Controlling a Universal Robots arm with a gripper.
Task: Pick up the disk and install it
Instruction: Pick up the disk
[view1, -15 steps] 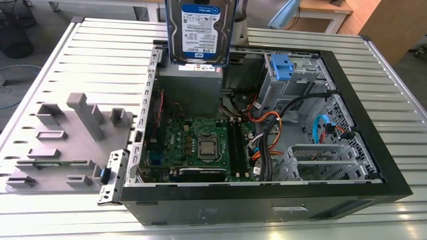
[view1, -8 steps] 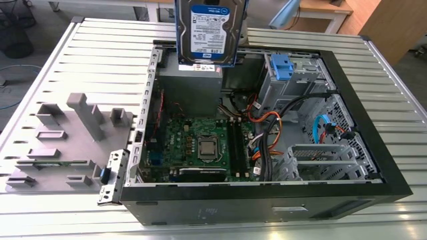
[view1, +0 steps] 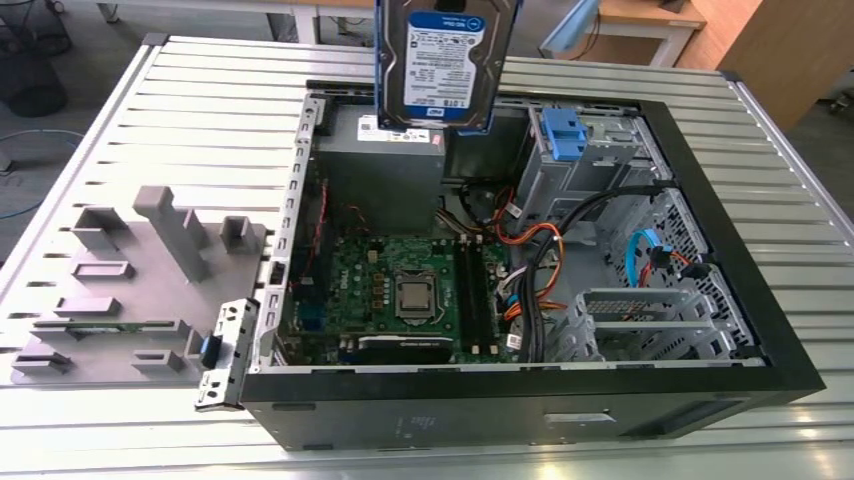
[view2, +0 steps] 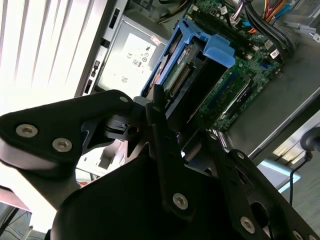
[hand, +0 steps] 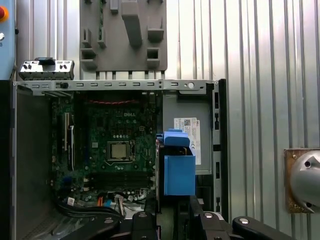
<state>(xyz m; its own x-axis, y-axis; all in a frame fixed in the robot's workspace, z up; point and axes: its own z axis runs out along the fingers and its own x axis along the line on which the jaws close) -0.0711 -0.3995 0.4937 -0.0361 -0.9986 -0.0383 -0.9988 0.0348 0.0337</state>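
The disk (view1: 441, 60) hangs upright in the air above the back of the open computer case (view1: 534, 425), its white-and-blue label facing the exterior view. Its blue carrier frame (view2: 200, 55) shows in both wrist views, end-on (hand: 179, 172), over the grey power-supply box (hand: 187, 135). My gripper (view2: 165, 115) is shut on the disk, with its black fingers (hand: 150, 220) clamped on either side of it. The disk touches nothing in the case.
Inside the case lie the green motherboard (view1: 400, 290), bundled cables (view1: 534, 270) and a metal drive cage (view1: 641, 320). A blue latch (view1: 567, 135) stands on the upper bay at the back right. A grey fixture plate (view1: 134, 270) lies on the slatted table (view1: 200, 100).
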